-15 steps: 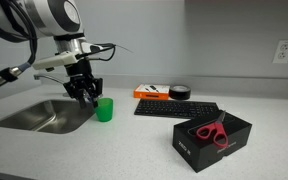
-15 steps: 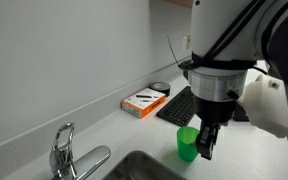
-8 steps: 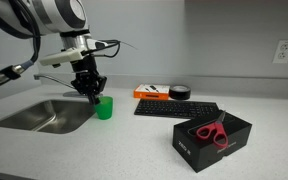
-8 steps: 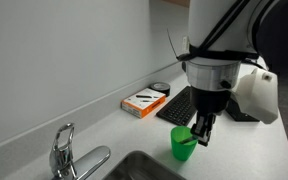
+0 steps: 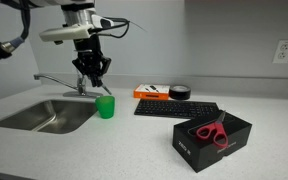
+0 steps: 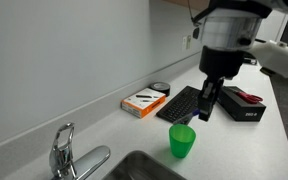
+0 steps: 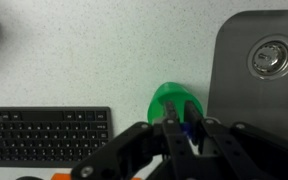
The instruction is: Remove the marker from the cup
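Observation:
The green cup [image 5: 105, 106] stands upright on the counter beside the sink; it also shows in the other exterior view [image 6: 182, 141] and in the wrist view [image 7: 172, 100]. My gripper [image 5: 92, 78] hangs clearly above the cup, seen too in an exterior view [image 6: 205, 108]. In the wrist view the fingers [image 7: 182, 125] are closed on a thin blue marker [image 7: 193, 128], of which only a short piece shows between them. In one exterior view the marker is hard to make out against the dark fingers. The cup's inside looks empty from above.
A steel sink [image 5: 44, 115] with a faucet [image 6: 62, 150] lies next to the cup. A black keyboard [image 5: 176, 109], an orange box [image 5: 151, 92], a roll of black tape [image 5: 178, 91] and a black box holding red scissors [image 5: 212, 138] sit further along the counter.
My gripper has risen from cup level to well above the cup, staying closed. The cup has stayed in place on the counter.

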Controlling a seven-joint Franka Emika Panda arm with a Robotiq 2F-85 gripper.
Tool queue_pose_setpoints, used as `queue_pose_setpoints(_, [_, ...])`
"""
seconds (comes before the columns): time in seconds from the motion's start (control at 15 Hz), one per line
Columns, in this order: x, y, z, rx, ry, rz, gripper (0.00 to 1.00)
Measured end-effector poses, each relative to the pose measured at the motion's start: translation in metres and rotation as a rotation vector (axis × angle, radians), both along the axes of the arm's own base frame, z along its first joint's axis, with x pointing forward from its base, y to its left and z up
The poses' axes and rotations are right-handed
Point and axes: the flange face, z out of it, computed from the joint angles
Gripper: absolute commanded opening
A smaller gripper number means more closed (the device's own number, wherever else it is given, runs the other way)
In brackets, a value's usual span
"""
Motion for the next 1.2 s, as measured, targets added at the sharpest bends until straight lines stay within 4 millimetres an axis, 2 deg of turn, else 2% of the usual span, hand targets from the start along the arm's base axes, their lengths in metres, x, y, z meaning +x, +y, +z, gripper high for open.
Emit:
queue_pose_setpoints(0.2, [-0.017, -0.023, 0.028, 0.028, -0.054, 0.023, 0.04])
queue_pose_setpoints(0.33, [-0.028, -0.033, 0.026, 0.029, -0.047, 0.029, 0.04])
queue_pose_setpoints(0.53, [-0.039, -0.032, -0.005, -0.001, 0.013, 0.049, 0.04])
queue_pose_setpoints(0.87, [-0.048, -0.016, -0.063, -0.133, 0.031, 0.055, 0.04])
queue_pose_setpoints(1.13, [-0.049, -0.008, -0.087, -0.228, 0.028, 0.023, 0.04])
queue_pose_setpoints(1.2, [-0.049, -0.006, -0.092, -0.240, 0.032, 0.015, 0.40])
